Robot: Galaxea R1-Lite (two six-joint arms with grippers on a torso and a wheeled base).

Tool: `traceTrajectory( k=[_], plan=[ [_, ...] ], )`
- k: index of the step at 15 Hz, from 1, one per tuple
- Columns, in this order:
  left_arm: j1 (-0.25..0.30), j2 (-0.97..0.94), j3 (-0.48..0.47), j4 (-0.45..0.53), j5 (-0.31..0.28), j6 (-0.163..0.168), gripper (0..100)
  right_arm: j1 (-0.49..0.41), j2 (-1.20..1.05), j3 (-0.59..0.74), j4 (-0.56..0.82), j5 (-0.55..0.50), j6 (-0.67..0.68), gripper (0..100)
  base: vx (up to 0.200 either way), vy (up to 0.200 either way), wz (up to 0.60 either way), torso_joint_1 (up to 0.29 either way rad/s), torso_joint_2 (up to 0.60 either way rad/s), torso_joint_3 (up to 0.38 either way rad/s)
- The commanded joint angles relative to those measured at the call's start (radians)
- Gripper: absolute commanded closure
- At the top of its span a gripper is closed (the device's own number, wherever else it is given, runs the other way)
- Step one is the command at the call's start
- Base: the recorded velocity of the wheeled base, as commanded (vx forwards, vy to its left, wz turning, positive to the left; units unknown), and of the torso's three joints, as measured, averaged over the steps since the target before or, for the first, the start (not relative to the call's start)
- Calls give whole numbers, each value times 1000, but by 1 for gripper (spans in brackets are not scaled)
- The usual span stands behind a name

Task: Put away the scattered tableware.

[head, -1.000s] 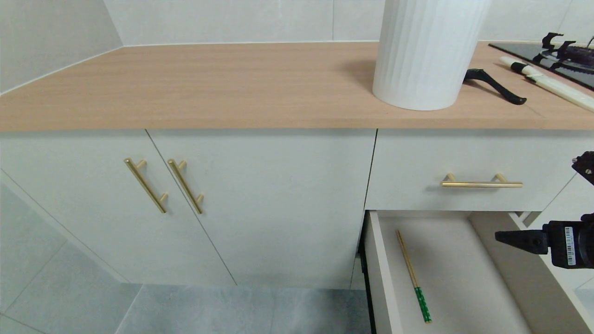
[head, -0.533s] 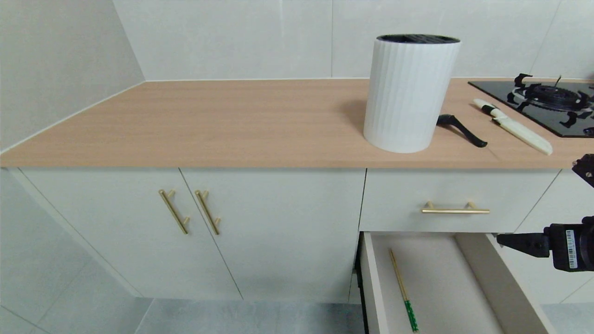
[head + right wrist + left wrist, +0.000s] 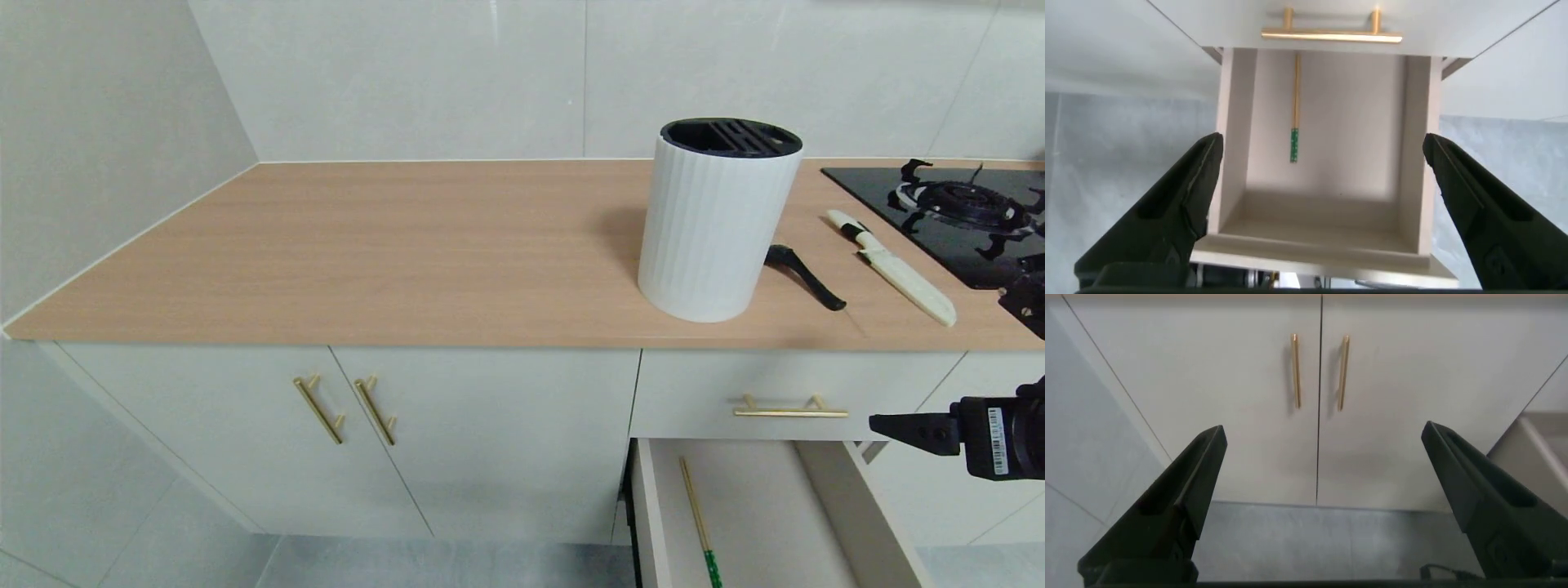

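Partly done, it seems: one chopstick (image 3: 1296,106) lies in the open drawer (image 3: 1414,147) beneath the right gripper (image 3: 1323,147), which is spread wide and empty, like the left gripper (image 3: 1324,429), while the knife (image 3: 894,267) and a black-handled utensil (image 3: 804,278) wait on the counter (image 3: 408,245) above it.

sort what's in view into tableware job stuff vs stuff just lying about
Job: chopstick in the open drawer, white knife, black-handled utensil, likely the slotted holder.
Just there: gas hob, cabinet doors, closed drawer.
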Motion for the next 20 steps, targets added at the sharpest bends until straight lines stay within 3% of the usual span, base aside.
traceTrajectory(
  k=[1,6,9,10,14,18,20],
  plan=[
    [0,2,0,0,0,-1,0,2,4,4,-5,0,-1,0,0,0,0,242,-520,-266],
    [0,2,0,0,0,-1,0,2,39,88,-140,-6,-75,0,0,0,0,129,-270,-138],
    [0,2,0,0,0,-1,0,-16,104,121,-329,20,-99,0,0,0,0,0,0,0],
    [0,2,0,0,0,-1,0,-118,168,76,-421,120,-116,0,0,0,0,0,0,0],
    [0,2,0,0,0,-1,0,-308,357,-65,-536,388,-270,0,0,0,0,0,0,0],
    [0,2,0,0,0,-1,0,-331,548,-241,-613,405,-320,0,0,0,0,0,0,0],
    [0,2,0,0,0,-1,0,-325,599,-263,-618,413,-322,0,0,0,0,0,0,0]
  ],
)
